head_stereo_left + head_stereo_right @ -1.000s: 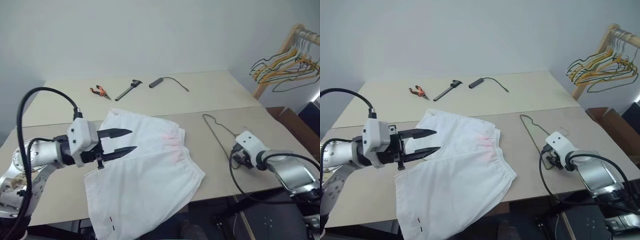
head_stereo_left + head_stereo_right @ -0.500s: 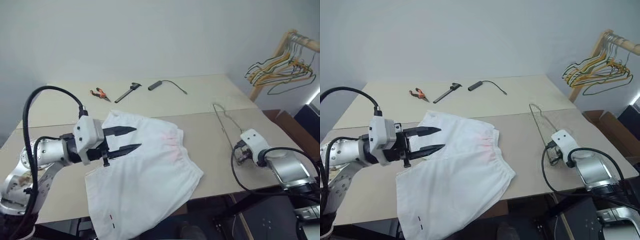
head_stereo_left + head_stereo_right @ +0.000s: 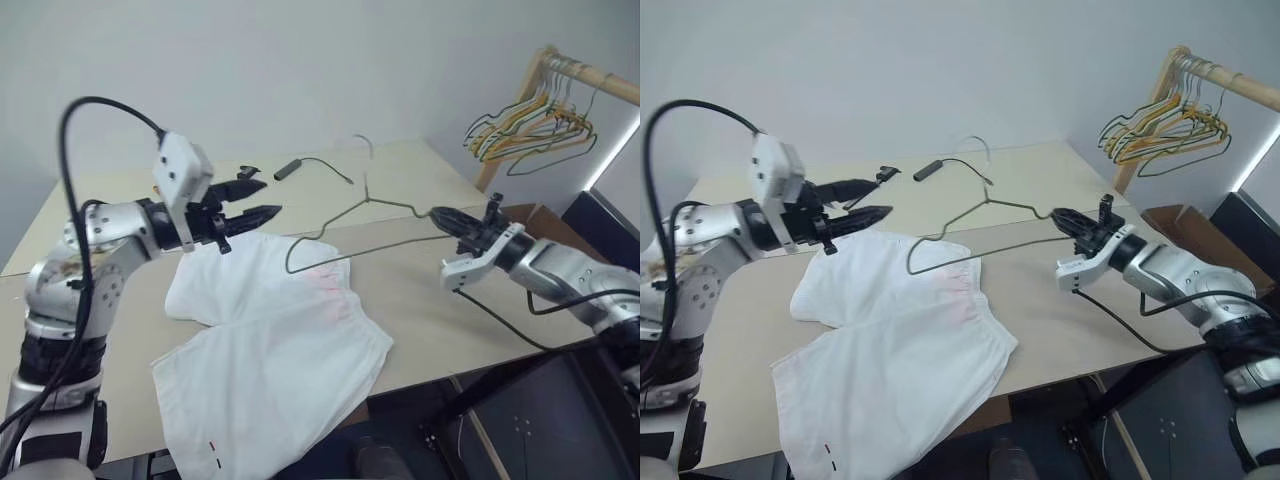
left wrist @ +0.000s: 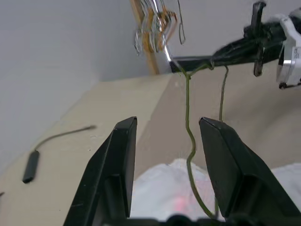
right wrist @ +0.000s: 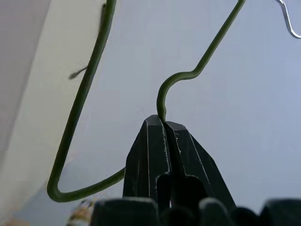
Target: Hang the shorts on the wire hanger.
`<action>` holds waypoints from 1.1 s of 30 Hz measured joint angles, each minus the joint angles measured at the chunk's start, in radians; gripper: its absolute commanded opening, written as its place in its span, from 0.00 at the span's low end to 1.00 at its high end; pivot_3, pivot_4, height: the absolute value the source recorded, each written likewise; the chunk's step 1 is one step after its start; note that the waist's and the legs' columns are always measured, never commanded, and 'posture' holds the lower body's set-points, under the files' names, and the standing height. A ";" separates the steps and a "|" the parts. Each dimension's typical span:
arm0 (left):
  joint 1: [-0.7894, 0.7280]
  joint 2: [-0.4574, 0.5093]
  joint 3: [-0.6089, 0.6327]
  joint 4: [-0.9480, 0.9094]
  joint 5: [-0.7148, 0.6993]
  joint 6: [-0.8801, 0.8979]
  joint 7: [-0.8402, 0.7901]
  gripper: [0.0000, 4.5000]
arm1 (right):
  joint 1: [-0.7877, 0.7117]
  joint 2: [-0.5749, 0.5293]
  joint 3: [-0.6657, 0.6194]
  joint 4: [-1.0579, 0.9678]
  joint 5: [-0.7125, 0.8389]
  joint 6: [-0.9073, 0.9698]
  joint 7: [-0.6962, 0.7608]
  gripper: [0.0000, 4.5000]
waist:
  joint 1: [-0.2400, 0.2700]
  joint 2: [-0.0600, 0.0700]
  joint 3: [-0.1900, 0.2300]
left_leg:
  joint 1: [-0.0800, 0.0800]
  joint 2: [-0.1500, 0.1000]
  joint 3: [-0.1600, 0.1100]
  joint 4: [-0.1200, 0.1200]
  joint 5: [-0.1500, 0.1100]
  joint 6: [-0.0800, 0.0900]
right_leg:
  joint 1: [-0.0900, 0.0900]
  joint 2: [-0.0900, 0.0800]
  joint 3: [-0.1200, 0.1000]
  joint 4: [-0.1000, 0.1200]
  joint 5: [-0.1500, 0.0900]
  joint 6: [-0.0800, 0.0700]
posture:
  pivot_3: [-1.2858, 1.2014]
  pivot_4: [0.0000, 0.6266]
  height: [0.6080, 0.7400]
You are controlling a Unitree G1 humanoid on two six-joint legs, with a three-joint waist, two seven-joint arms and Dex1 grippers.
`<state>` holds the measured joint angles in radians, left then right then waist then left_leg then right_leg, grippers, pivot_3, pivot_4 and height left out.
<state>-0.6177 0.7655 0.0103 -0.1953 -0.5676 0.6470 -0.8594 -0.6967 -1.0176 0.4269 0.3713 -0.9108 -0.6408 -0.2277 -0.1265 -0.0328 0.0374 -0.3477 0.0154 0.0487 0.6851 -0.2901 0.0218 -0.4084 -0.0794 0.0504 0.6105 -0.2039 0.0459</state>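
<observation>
While the right end effector point(image 3: 441, 216) pinches the wire hanger point(image 3: 340, 225) aloft over the shorts point(image 3: 270, 350), the left end effector point(image 3: 262, 197) hovers half-open, empty.

1. The shorts point(image 3: 270, 350) are white, with a faint pink smudge near the waistband and tiny red and dark marks at the hem nearest the table's front edge.
2. The wire hanger point(image 3: 360, 235) is dark grey-green with a paler, silvery hook.
3. The table point(image 3: 440, 290) is pale beige.
4. The left gripper point(image 3: 262, 198) has black fingers on a white housing; the right gripper point(image 3: 440, 215) is black too.
5. Beyond the table's right end, the bunched hangers point(image 3: 525, 125) are yellow, green and grey on a light wooden rack point(image 3: 590, 80).
6. The cable point(image 3: 300, 165) on the table's far side is black.
</observation>
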 measured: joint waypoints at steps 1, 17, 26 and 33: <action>-0.018 -0.006 -0.027 0.029 0.011 0.018 -0.014 0.50 | -0.022 0.005 0.000 0.010 -0.015 -0.015 -0.008 0.01 | -0.002 0.000 0.000 | 0.000 0.000 -0.001 0.000 0.000 0.000 | 0.000 0.000 0.000 0.000 0.000 0.000 | 0.48 0.00 1.00; -0.123 -0.033 -0.252 0.196 0.105 0.080 -0.289 0.94 | -0.051 0.037 -0.017 0.024 -0.048 -0.069 0.010 0.00 | -0.053 -0.001 0.000 | -0.004 -0.001 -0.007 0.000 -0.001 0.001 | -0.005 0.000 0.003 0.001 0.002 -0.001 | 0.46 0.00 1.00; -0.123 -0.048 -0.275 0.210 0.147 0.092 -0.299 0.32 | -0.068 0.053 -0.042 0.024 -0.047 -0.073 0.022 0.00 | -0.069 -0.001 0.000 | -0.003 -0.001 -0.006 0.000 -0.001 0.001 | -0.005 0.000 0.006 0.001 0.003 0.001 | 0.46 0.00 1.00; -0.123 -0.048 -0.259 0.234 0.189 0.087 -0.277 0.03 | -0.068 0.065 -0.047 0.023 -0.032 -0.082 0.034 0.06 | -0.077 -0.001 0.000 | -0.003 -0.001 -0.006 0.000 -0.001 0.001 | -0.005 0.000 0.007 0.001 0.004 0.001 | 0.46 0.00 1.00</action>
<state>-0.7405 0.7176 -0.2487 0.0390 -0.3789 0.7341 -1.1363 -0.7645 -0.9524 0.3795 0.3939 -0.9429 -0.7232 -0.1941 -0.2037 -0.0337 0.0376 -0.3511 0.0143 0.0426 0.6852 -0.2907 0.0230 -0.4134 -0.0793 0.0569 0.6112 -0.2002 0.0473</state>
